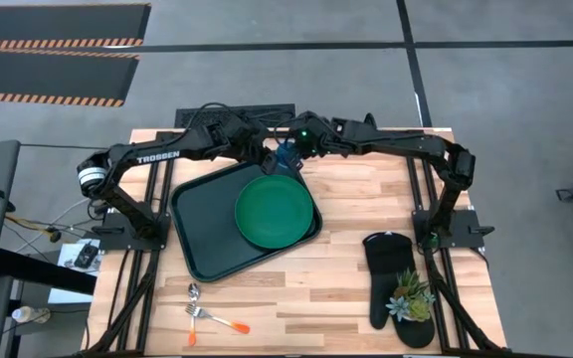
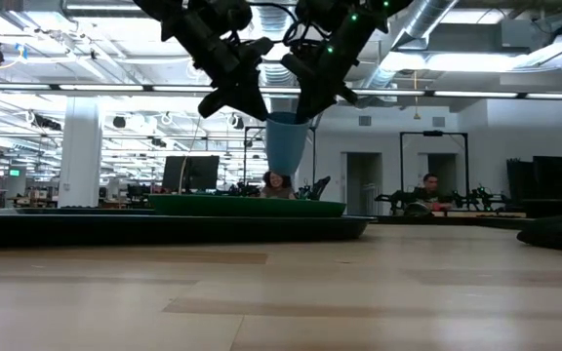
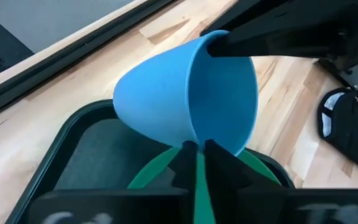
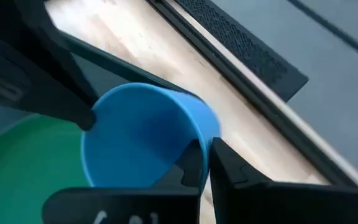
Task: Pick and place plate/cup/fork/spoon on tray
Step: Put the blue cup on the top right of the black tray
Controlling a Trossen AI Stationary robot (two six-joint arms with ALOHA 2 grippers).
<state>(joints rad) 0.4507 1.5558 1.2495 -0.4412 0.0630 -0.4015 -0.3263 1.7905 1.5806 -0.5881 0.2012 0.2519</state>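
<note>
Pinching the smooth tapered blue cup [image 2: 288, 146] rim, both claws hover.

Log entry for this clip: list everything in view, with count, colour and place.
tray: one, dark green-black, on the table's left half
plate: one, bright green, on the tray's right side
cup: one, light blue, tilted, held in the air above the tray's far edge
fork: one, orange handle, on the table at the near left
spoon: one, silver, beside the fork
oven mitt: one, black, on the table's right side
plant: one, green, on the mitt's near end
table: one, light wood
left pincer: dark, shut on the cup's rim
right pincer: dark, shut on the cup's rim opposite
</note>
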